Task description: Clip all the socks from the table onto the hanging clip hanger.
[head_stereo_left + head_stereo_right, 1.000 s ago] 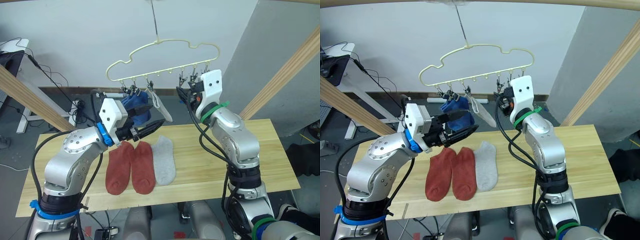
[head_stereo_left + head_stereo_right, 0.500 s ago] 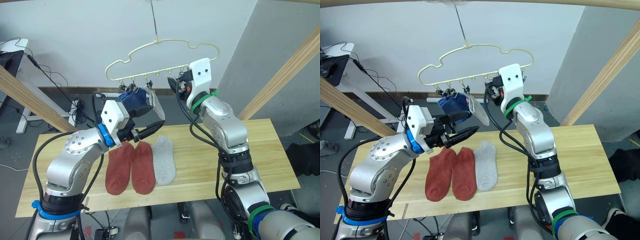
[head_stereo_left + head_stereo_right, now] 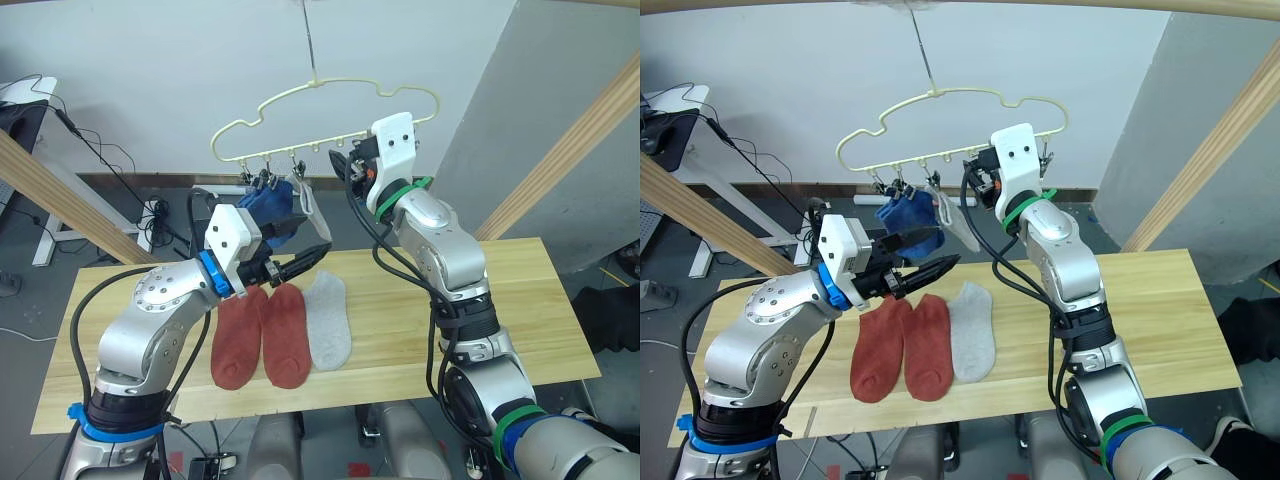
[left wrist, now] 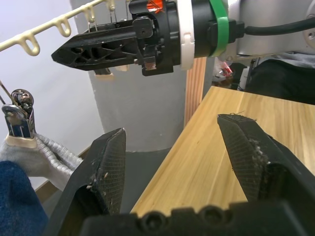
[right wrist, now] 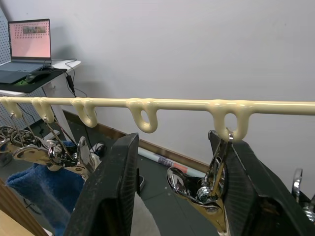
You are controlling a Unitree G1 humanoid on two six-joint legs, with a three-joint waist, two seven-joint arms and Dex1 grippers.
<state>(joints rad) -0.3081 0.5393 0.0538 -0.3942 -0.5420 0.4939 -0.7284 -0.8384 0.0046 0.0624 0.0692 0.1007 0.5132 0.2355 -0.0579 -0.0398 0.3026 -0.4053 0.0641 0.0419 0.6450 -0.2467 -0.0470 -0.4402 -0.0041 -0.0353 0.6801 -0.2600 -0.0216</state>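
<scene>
While both pincers gape, blue socks (image 3: 268,207) overlap.

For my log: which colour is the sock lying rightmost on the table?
Light grey sock, beside two rust-red ones; clearest in the left eye view.

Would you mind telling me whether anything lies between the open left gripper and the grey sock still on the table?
Nothing visible does. The left gripper hangs open up by the hanging blue sock; the grey sock lies flat on the table beside the two red socks.
</scene>
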